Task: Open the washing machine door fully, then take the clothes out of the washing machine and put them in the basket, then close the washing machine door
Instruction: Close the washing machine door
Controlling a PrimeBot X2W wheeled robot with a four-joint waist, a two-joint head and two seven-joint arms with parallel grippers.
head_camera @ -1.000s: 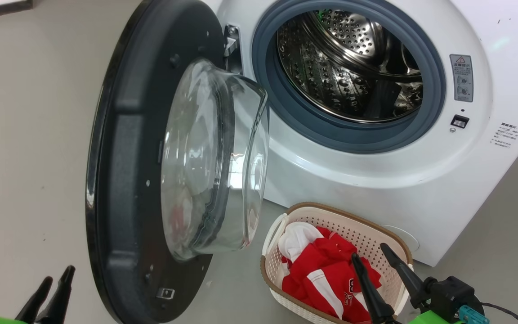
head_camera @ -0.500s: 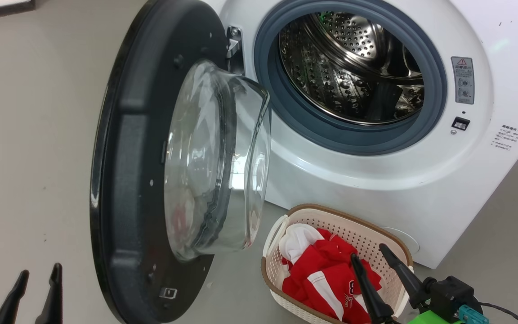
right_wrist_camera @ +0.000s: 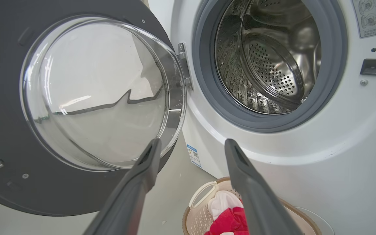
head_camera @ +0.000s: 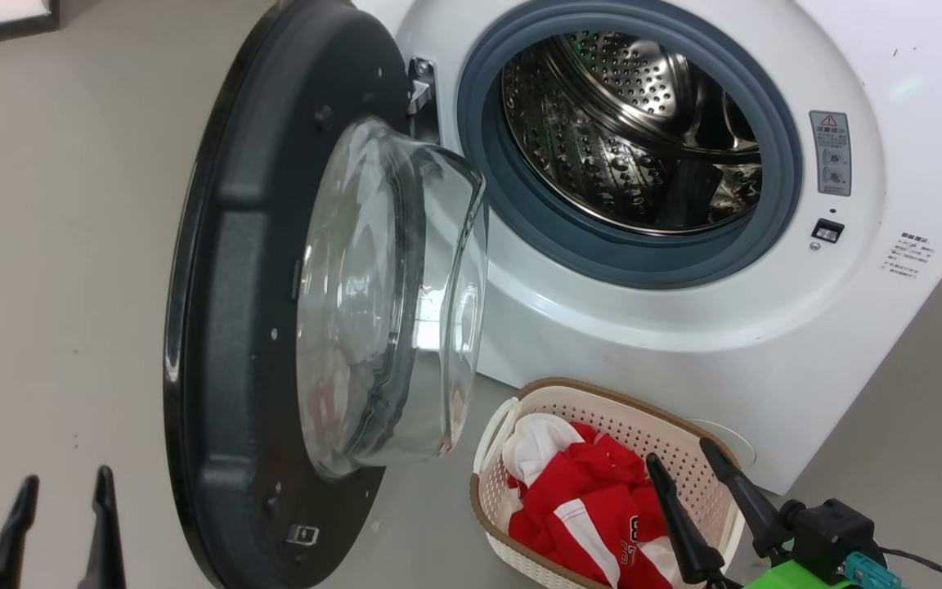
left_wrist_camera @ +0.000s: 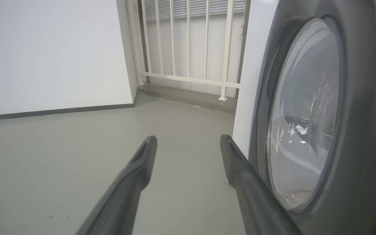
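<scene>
At the lower left of the head view the left end effector (head_camera: 66,476) hangs over the floor (head_camera: 54,245), its two dark fingers spread apart with nothing between them. Just to its right stands the washing machine door (head_camera: 226,343), swung wide, its black rim running from the top of the frame to the bottom edge and its glass bowl bulging rightward; in the left wrist view the door's outer face sits at the right, close beside one finger, contact unclear. Further right the washing machine (head_camera: 684,327) shows its drum (head_camera: 626,139) with no fabric visible inside. Below it, lower centre-right, the basket (head_camera: 602,394) holds the red and white clothes (head_camera: 585,499). Over the basket's right end the right end effector (head_camera: 679,451) hovers, fingers likewise spread and empty. Shutting the door looks like what remains: it lies immediately right of the left end effector, the nearer arm, and hinges at the upper centre, so a rightward push on its outer face near the free lower rim should swing it closed.
</scene>
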